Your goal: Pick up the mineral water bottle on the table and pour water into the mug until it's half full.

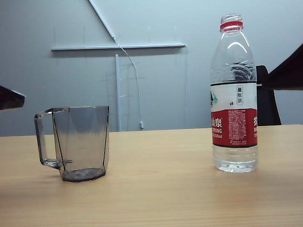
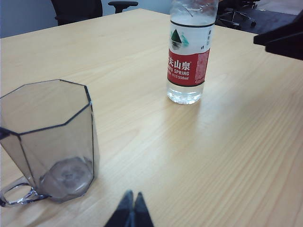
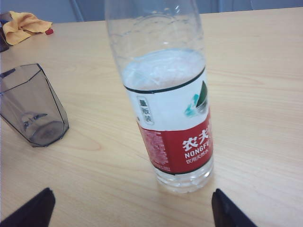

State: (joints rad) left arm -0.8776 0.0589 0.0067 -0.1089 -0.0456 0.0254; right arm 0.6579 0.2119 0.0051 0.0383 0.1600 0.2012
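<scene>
Risk: the mineral water bottle is tall, narrow-based and uncapped; a glancing touch high on its body would likely tip it and spill across the bench. The mug is light and appears empty, so a fast pour could overshoot the half mark or shift it.

Position: in the exterior view the bottle stands at about 3 o'clock, the mug at about 9 o'clock, well apart.

Orientation: the bottle's long axis is vertical, open neck up, water filling roughly the lower two thirds. The mug is upright, mouth up, handle pointing toward 9 o'clock, away from the bottle.

Right hand: released, fingers spread wide either side of the bottle's base, touching nothing.

Left hand: clenched, empty, fingertips together near the mug.
</scene>
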